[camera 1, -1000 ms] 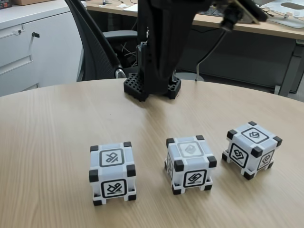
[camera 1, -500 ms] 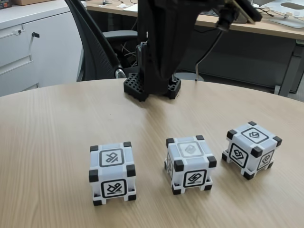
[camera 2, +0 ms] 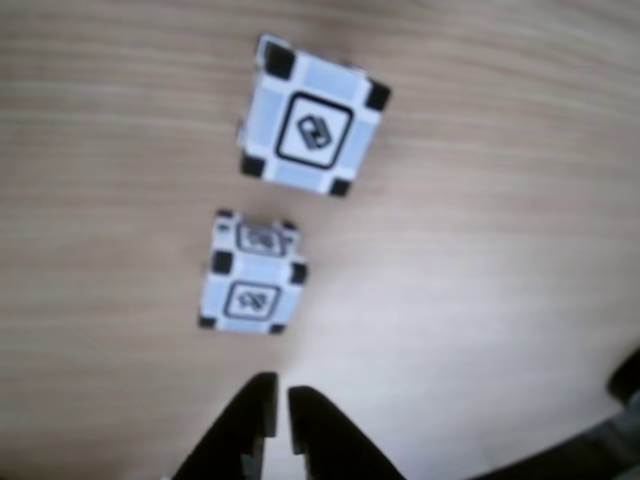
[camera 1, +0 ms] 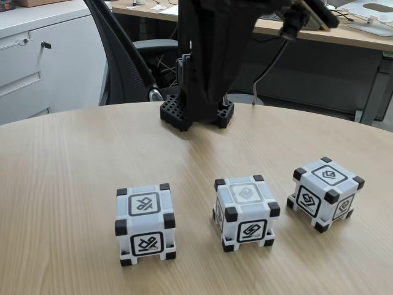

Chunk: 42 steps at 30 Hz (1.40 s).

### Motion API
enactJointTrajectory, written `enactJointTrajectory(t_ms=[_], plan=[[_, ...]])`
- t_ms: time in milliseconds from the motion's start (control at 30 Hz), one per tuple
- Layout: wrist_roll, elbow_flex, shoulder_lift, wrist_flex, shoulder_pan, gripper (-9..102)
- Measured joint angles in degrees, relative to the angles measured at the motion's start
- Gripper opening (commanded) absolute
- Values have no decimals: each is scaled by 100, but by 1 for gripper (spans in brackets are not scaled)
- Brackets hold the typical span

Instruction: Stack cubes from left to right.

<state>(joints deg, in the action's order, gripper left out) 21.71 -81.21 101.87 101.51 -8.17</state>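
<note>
Right, fixed view: three cubes in a loose row on the round wooden table (camera 1: 73, 160), all resting flat, none stacked. Left cube (camera 1: 145, 224) sits nearest the camera, middle cube (camera 1: 245, 212) well apart to its right, right cube (camera 1: 325, 193) a bit farther back and turned at an angle, near the middle one but not touching. The black arm (camera 1: 209, 55) rises from its base (camera 1: 195, 114) at the far side of the table, upper part leaning out of the top edge of the view. Behind the table: a black mesh office chair (camera 1: 123, 55), a white cabinet (camera 1: 37, 55) on the left, a desk (camera 1: 344, 31) on the right.

Other view, blurred: gripper (camera 2: 279, 405) enters from the bottom edge, two dark fingers (camera 2: 315, 420) pointing up, tips nearly together with just a thin slit between them, nothing between them. It is above bare table, clear of the cubes. Two cubes show here: one (camera 2: 252, 285) just beyond the fingertips, slightly left, and another (camera 2: 312, 128) farther up, rotated. These two are near each other, not touching. Can't tell which of the row they are
</note>
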Motion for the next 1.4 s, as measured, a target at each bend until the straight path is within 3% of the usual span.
enactJointTrajectory(t_ms=[367,667,1033,1400], plan=[[26,0,0,0,18,0],[-703,0,0,0,132,0],[-1116,0,0,0,1951,0],[-1239,-18,-1099,-9,2426,0]])
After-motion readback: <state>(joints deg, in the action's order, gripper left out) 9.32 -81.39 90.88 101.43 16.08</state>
